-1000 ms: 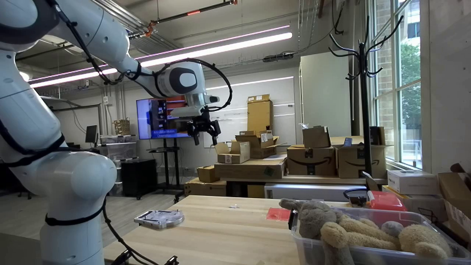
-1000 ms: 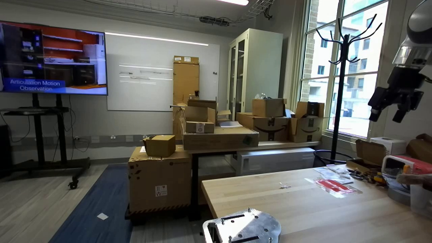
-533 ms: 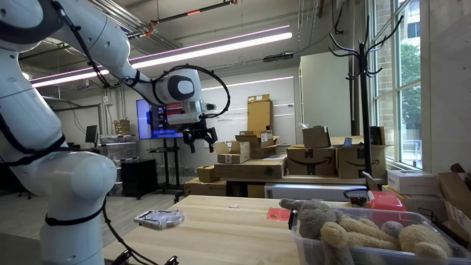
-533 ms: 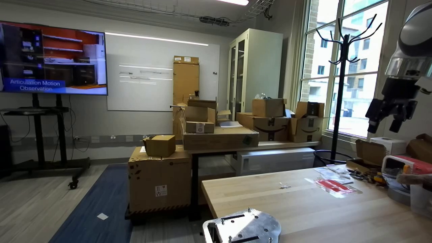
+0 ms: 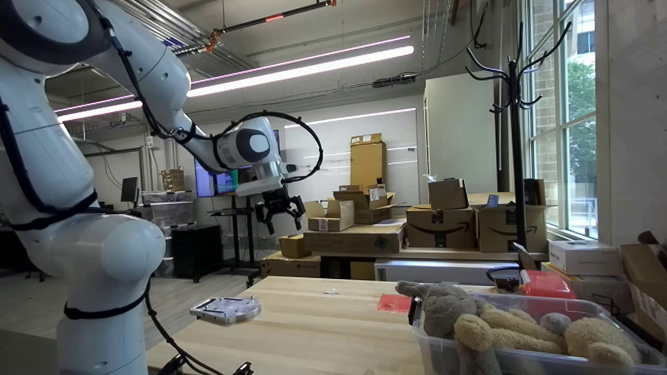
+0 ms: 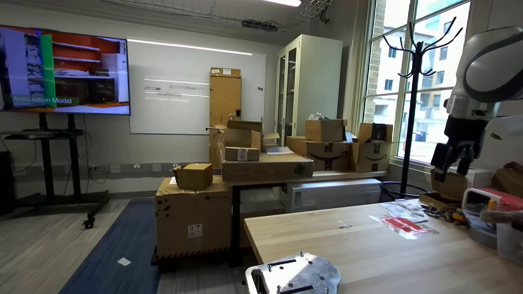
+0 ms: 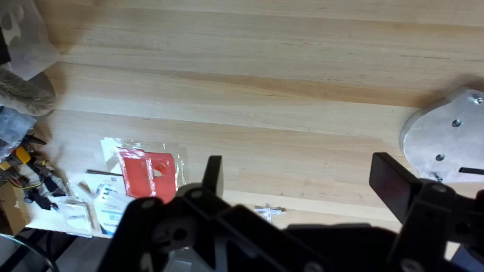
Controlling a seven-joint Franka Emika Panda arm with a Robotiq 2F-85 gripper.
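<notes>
My black gripper (image 5: 284,227) hangs in the air above the light wooden table (image 5: 312,338), pointing down. It also shows at the right in an exterior view (image 6: 451,174). In the wrist view (image 7: 297,170) its two fingers are wide apart with the table surface behind them; it holds and touches nothing. A silver metal plate with holes (image 7: 450,139) lies on the table at the right of the wrist view. A red flat piece in clear wrapping (image 7: 164,172) lies at the lower left. A small clear scrap (image 7: 269,211) lies low between the fingers, partly hidden.
A clear plastic bin (image 5: 432,349) of grey and tan plush toys (image 5: 531,336) stands on the table. Tools and papers (image 6: 445,213) lie near a red-and-white case (image 6: 498,200). A black coat rack (image 5: 516,156) and cardboard boxes (image 5: 440,226) stand behind the table.
My gripper has moved down, shifting slightly left in one exterior view and clearly left in another. It stays open. The screen's picture has changed. Objects on the table have not moved.
</notes>
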